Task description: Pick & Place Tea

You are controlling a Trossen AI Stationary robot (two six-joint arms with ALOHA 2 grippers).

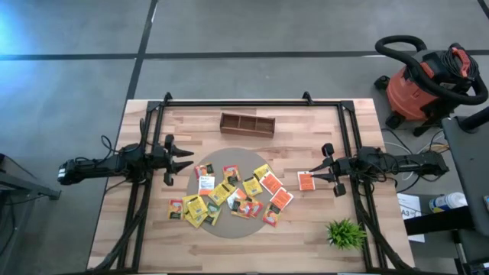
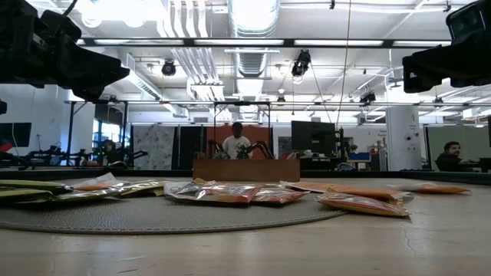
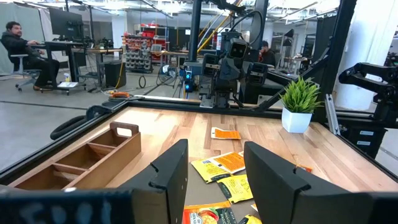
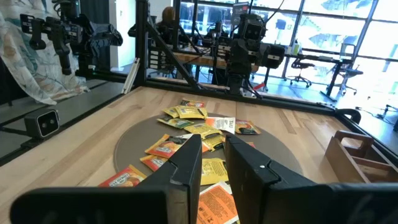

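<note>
Hovering at the left edge of the round grey mat [image 1: 229, 229], the left gripper [image 1: 186, 159] is raised above the table [image 1: 306, 237] with its 2 fingers partly open and nothing between them; its wrist view looks across the packets toward the far arm.

The tea [image 1: 229, 195] lies in a loose scatter on the mat, about 20 flat square packets, mostly yellow with several orange-red and a few white, some overlapping at their corners. A few yellow ones [image 1: 191, 208] sit at the mat's left rim, half off it. Behind the mat, toward the table's far edge, stands the wooden divided tray [image 1: 247, 124], well apart from the pile and apparently empty.

To the right, 1 orange-red packet [image 1: 306, 182] sits apart from the mat, right at the right gripper [image 1: 315, 177]. From above it looks held at its edge, and the right wrist view shows the fingers only narrowly apart, yet I cannot tell whether they are actually pinching it. A small green plant [image 1: 345, 233] stands near the front right corner.

These packets should be very light, thin and somewhat floppy, with a slick wrapper, so they will likely slide rather than lift. A raised edge or corner of a packet lying clear of its neighbours looks like the best hold.
</note>
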